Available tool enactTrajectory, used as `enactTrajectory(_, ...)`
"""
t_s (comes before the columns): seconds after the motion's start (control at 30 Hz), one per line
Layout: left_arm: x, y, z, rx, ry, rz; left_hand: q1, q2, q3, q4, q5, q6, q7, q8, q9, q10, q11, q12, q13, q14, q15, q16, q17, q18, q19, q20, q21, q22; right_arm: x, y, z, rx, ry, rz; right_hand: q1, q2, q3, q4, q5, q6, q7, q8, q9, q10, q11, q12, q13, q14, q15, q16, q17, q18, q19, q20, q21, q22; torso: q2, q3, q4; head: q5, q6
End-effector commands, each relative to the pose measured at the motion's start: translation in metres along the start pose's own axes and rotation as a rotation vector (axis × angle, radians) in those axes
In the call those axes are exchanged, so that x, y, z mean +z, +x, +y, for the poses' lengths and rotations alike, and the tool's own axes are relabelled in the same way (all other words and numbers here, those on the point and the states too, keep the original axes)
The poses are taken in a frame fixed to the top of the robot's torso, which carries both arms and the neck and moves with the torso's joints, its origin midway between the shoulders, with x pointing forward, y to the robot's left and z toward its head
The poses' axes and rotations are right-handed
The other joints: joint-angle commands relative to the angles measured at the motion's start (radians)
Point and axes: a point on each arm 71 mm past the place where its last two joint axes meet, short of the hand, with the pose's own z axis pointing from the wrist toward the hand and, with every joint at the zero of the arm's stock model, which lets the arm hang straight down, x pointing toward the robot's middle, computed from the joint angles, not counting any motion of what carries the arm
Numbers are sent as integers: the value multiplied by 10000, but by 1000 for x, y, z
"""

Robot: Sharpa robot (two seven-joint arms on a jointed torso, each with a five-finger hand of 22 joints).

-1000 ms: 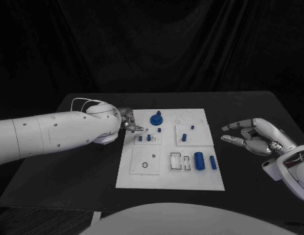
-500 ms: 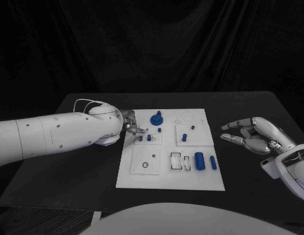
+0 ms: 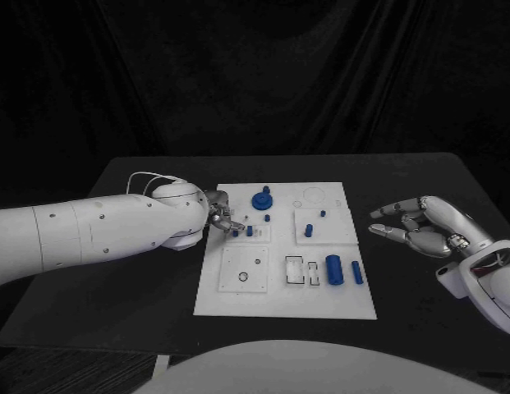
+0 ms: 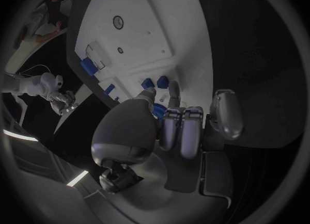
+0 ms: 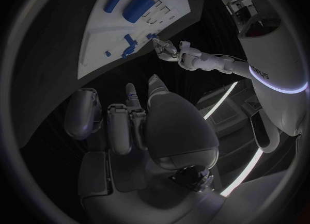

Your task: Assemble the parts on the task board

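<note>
The board [image 3: 288, 279] lies mid-table, long side running from 12 to 6 o'clock. Several blue parts already stand in it: a gear-like piece [image 3: 263, 199] near its 12 o'clock end, small pegs [image 3: 310, 229] around the middle, and two cylinders [image 3: 335, 269] lying near the slots at about 4 o'clock. The square plate [image 3: 244, 269] at 7 o'clock and the round recess [image 3: 314, 195] at 1 o'clock look unfilled, so I judge the job partly done.

The left hand [image 3: 219, 213] sits at the board's 9 o'clock edge, fingertips [image 4: 173, 88] narrowed just beside two small blue pegs [image 4: 155, 82]; whether it pinches one I cannot tell. The right hand [image 3: 426, 229] hovers off the board at 3 o'clock, fingers apart and loosely curled, holding nothing.
</note>
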Motion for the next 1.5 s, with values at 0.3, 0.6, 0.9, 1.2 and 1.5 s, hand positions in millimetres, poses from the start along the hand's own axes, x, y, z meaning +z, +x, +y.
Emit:
enactTrajectory(0.3,2,4,-4,119,138,175,196,-7,78,-39,193,-45,-68,77,43,1041,-81,36,2634,1057,-91,27,2635,28,-46,-40,-111,1576,0,2,-3,76,211,171,90,84,48,33,112,44,7,23,-20,817,49,-2,2367,770,2,-8,1605,5,43,41,-53,1584,3,-4,5,-44,-1)
enactTrajectory(0.6,2,6,-6,211,160,336,325,-6,148,-77,603,-76,-85,91,65,1041,-99,36,2634,1057,-108,27,2635,29,-52,-59,-133,1576,1,5,-4,118,324,294,171,96,76,17,300,47,21,1,-37,807,62,-13,2356,764,16,-22,1591,13,29,56,-94,1574,-2,4,2,-53,-1)
enactTrajectory(0.9,2,10,-6,353,92,581,397,-11,219,-92,959,-82,-99,84,52,1041,-114,36,2634,1057,-120,27,2635,29,-51,-73,-142,1577,0,7,-6,142,424,384,286,117,130,9,644,62,35,-30,-63,801,74,-19,2350,760,28,-32,1581,15,24,71,-107,1572,4,2,2,-89,-1)
enactTrajectory(1.2,3,10,-6,351,93,582,823,-120,720,-348,1866,-116,-145,-23,-94,1041,-161,36,2634,1057,-167,27,2635,25,-34,-118,-153,1582,0,8,-7,146,509,436,295,122,137,10,670,64,36,-32,-65,801,76,-19,2350,760,29,-32,1581,19,18,72,-128,1567,6,1,4,-91,-1)
enactTrajectory(1.5,5,6,-8,75,551,143,1181,-367,2532,-946,1385,-192,-87,-321,-562,1041,-134,36,2634,1057,-148,27,2635,16,9,-132,-119,1598,0,9,-8,146,567,469,307,138,150,14,698,69,37,-33,-67,795,78,-26,2343,759,30,-35,1578,20,17,73,-130,1567,1,-1,5,-105,-1)
